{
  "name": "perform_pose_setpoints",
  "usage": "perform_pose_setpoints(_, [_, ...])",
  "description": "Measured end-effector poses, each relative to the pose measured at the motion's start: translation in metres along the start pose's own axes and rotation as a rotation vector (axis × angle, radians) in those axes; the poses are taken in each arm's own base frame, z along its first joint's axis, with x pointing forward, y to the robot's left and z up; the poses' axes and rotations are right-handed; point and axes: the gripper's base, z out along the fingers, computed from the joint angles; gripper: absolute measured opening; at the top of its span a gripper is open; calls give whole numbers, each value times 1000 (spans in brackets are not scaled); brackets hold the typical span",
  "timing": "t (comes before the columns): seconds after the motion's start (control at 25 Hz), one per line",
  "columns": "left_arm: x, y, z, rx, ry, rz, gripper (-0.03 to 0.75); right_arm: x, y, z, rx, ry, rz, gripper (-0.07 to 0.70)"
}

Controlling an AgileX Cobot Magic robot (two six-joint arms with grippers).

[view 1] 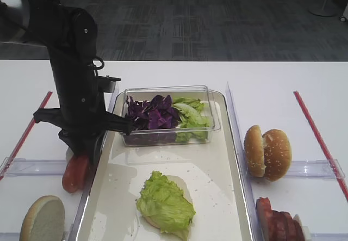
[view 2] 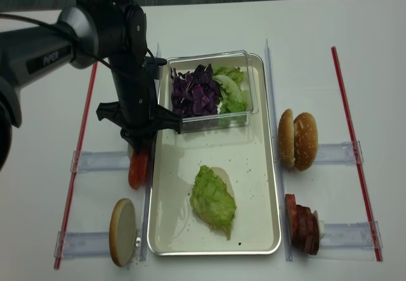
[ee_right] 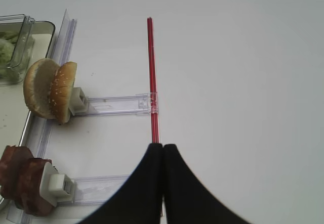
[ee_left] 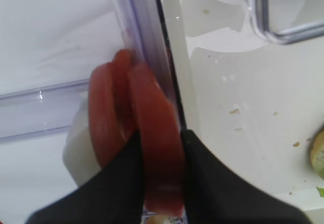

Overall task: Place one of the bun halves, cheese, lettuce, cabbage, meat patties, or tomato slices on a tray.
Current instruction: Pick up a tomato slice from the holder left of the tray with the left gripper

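We see the left gripper pinching one of the tomato slices, thin glossy red discs standing on edge just outside the tray left rim.

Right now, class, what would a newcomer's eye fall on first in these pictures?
The black left arm's fingers pinch a red tomato slice just outside the tray's left rim. On the tray, a green lettuce leaf covers a bun half, and a clear box holds purple cabbage.
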Motion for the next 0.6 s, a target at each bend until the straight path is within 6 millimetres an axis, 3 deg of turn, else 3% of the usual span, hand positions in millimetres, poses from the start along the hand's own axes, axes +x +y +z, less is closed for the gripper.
perform_pose_setpoints(0.2, [0, 1, 0, -9, -2, 4, 92, 0, 0, 0, 0, 0, 0, 364])
perform_pose_setpoints(0.6, [0, 1, 0, -12, -2, 5, 85, 0, 0, 0, 0, 0, 0, 364])
